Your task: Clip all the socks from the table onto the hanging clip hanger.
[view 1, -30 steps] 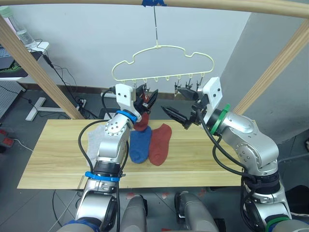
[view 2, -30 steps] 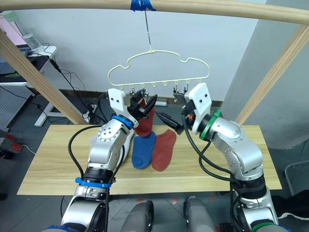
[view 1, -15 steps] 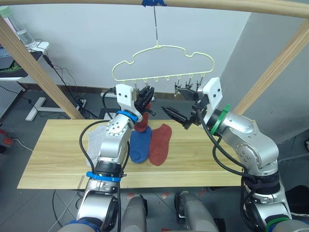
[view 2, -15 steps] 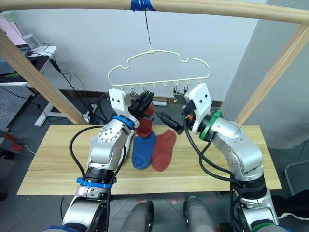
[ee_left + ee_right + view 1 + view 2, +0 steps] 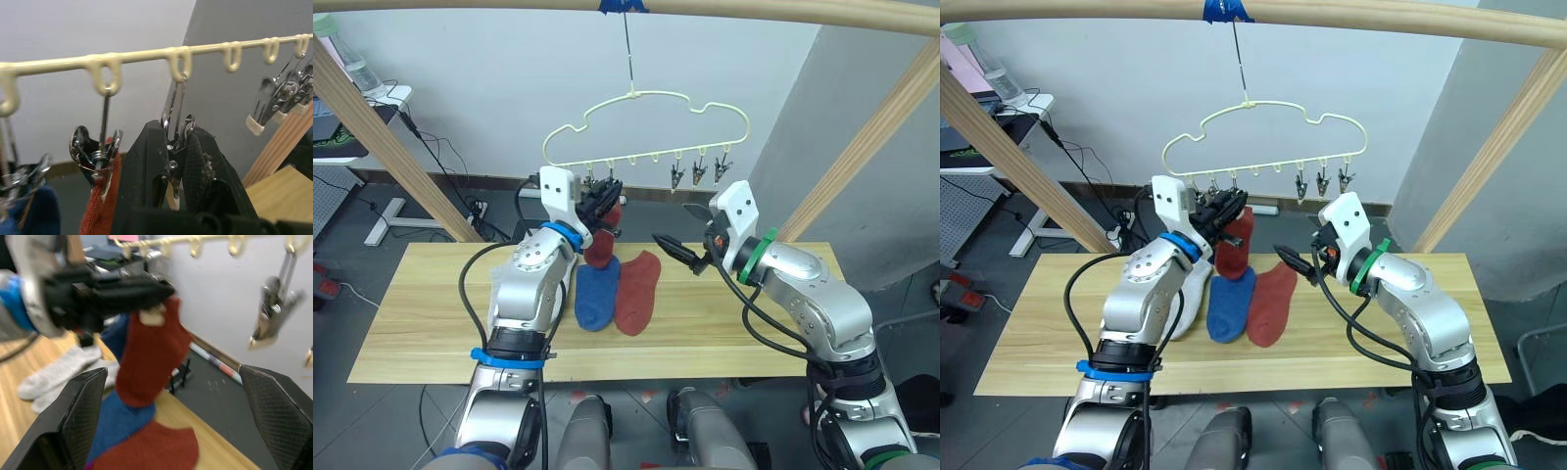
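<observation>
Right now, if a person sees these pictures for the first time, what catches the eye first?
First, the pale clip hanger hanging from the wooden rail, with a red sock dangling under it. The left gripper is raised there, pinching a metal clip next to that sock. Below, a blue sock and another red sock lie side by side on the table, while the right gripper waits open nearby.

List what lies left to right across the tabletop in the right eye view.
Light grey socks → blue sock → rust red sock, all lying on the table.
</observation>
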Controlling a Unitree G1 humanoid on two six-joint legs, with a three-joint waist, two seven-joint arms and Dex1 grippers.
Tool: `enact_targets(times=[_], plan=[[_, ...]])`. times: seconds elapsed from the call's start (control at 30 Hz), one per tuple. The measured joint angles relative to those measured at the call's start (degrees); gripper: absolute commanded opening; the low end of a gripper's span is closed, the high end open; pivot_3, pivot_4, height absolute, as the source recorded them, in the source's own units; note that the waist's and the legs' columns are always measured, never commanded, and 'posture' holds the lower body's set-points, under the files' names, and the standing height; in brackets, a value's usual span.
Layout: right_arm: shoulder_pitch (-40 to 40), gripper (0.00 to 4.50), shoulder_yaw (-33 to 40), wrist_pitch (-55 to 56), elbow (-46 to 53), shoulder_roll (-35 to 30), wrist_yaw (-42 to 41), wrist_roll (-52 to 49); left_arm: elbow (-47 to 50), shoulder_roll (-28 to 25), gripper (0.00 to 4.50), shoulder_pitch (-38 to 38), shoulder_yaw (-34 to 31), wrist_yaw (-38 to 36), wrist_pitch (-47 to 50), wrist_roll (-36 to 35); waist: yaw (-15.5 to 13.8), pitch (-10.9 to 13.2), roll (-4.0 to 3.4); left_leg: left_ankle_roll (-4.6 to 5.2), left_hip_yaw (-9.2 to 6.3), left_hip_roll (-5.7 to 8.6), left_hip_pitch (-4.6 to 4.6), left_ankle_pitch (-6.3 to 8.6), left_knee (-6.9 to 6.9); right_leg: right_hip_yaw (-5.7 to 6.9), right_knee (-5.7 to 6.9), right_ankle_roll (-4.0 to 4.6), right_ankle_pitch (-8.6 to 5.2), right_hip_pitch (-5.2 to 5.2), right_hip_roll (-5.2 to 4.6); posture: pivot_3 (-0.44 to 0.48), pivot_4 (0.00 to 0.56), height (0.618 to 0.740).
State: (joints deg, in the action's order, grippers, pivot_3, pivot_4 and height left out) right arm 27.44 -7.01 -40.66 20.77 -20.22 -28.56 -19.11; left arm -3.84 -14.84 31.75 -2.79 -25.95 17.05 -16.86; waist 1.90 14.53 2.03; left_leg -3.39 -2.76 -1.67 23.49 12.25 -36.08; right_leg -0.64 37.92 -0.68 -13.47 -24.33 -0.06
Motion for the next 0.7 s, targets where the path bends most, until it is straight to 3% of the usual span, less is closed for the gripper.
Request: enact_targets(times=[0.17, 0.33, 0.53, 0.7], plan=[[-0.9, 4.5, -5.4, 0.3, -6.4, -2.0, -0.6, 4.4, 6.5, -4.0, 0.32, -0.3, -1.0, -3.4, 12.4, -6.5, 0.0, 0.0, 0.01, 0.0, 0.02, 0.01, -0.01, 0.0, 0.0, -0.02, -0.02, 0.0, 0.0, 0.01, 0.0, -0.029, 0.232, 0.74], [0.4, 4.5, -9.7, 3.8, -16.3, 0.2, -1.4, 8.4, 8.9, -6.9, 0.32, 2.5, -4.2, -4.7, 27.8, -15.8, 0.3, 0.0, 0.01, 0.0, 0.02, -0.03, -0.06, 0.0, -0.02, -0.02, 0.05, 0.0, 0.0, 0.01, 0.04, -0.025, 0.231, 0.74], [7.7, 4.5, -14.8, 11.5, -37.0, 7.4, -2.1, 14.3, 4.6, -11.2, 0.32, 10.0, -9.5, -4.7, 47.5, -25.4, 1.2, 0.0, 0.01, 0.01, 0.02, -0.06, -0.07, -0.01, 0.01, -0.02, 0.05, 0.0, 0.0, -0.01, 0.1, -0.022, 0.234, 0.74], [14.5, 4.5, -14.7, 18.0, -54.6, 13.6, -1.0, 17.7, -3.0, -10.2, 0.32, 15.5, -16.2, -0.9, 58.1, -29.5, 1.2, 0.0, 0.01, 0.0, 0.03, -0.03, -0.05, -0.01, 0.0, -0.02, 0.03, 0.01, 0.0, -0.01, 0.03, -0.015, 0.231, 0.74]])
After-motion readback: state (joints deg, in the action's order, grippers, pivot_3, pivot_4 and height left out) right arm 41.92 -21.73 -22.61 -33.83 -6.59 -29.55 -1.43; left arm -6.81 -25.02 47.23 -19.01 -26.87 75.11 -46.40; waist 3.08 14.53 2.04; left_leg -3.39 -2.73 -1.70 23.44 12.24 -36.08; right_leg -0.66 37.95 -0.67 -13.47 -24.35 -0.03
